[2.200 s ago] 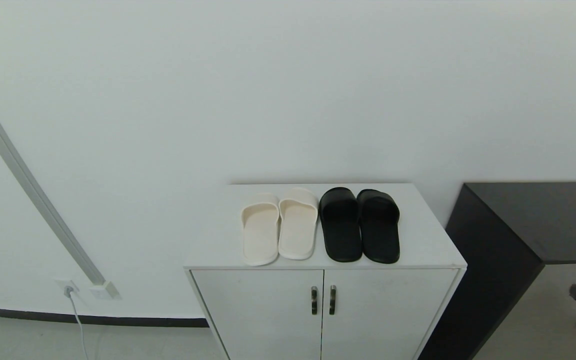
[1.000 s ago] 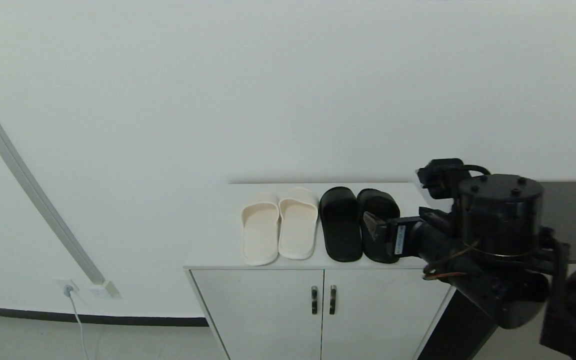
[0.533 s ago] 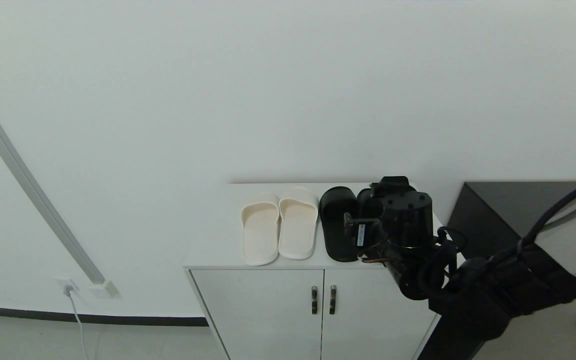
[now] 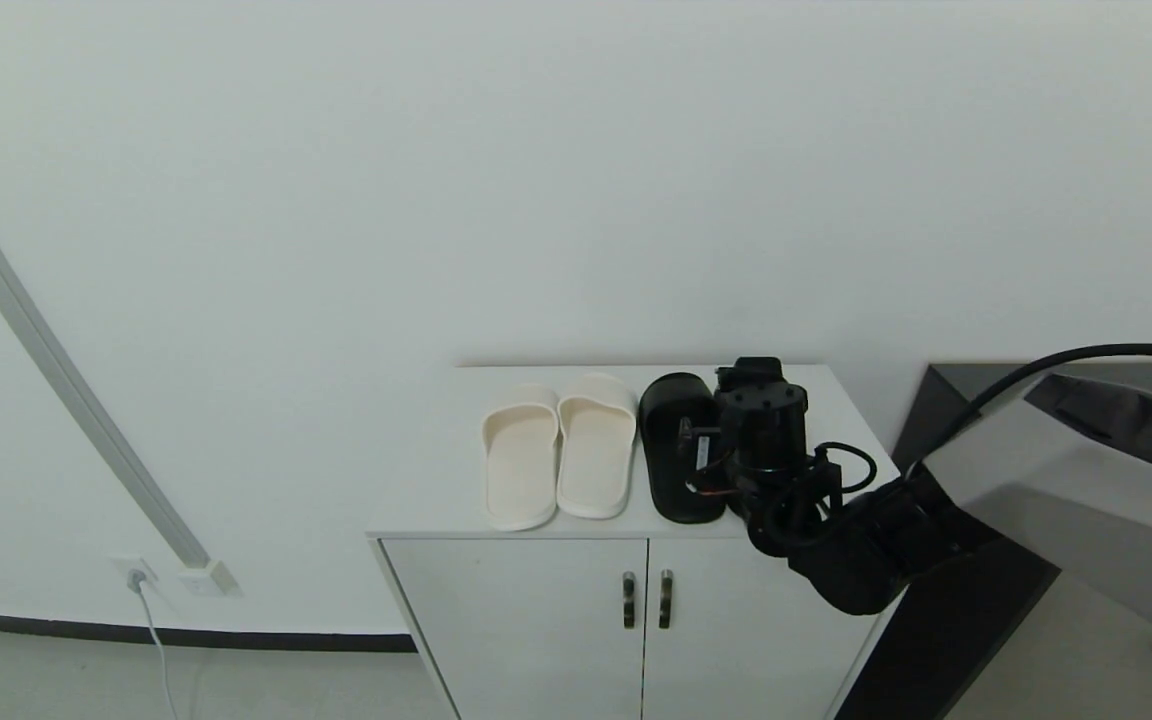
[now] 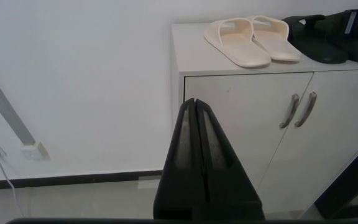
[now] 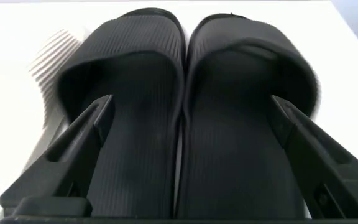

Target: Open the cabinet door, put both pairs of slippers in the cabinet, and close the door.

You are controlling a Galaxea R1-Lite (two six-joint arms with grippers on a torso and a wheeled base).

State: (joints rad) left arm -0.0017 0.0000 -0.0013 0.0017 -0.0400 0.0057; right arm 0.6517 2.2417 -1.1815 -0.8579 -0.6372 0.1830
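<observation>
Black rubber lies between the fingers of my right hand [image 6: 191,102]: the pair of black slippers [image 6: 135,87] rests side by side on the top of the cabinet [image 4: 436,495]. This hand is spread wide and grips nothing. One of its fingers [image 6: 73,155] stands at the opening of each slipper, so only the inner parts of the pair are between them. Whether the fingers touch the rubber, I cannot tell. The toe ends of the slippers point away from my hand, toward the wall.

To the left of my right hand, just beside the black pair, lie the cream slippers [image 4: 596,450], also side by side and facing the same way. Below this hand the two doors [image 4: 526,630] of the cabinet are shut, and their metal handles [image 4: 627,600] stand upright, close together at the middle. To the right of the hand, just beside the cabinet, stands a dark piece of furniture [image 4: 946,640].

My left hand [image 5: 196,102] is clenched, the two fingers pressed flat together with nothing between them. It hangs low, well apart from the cabinet. Both pairs of slippers lie ahead of it and higher up, and the handles are ahead of it, a little to the right.
</observation>
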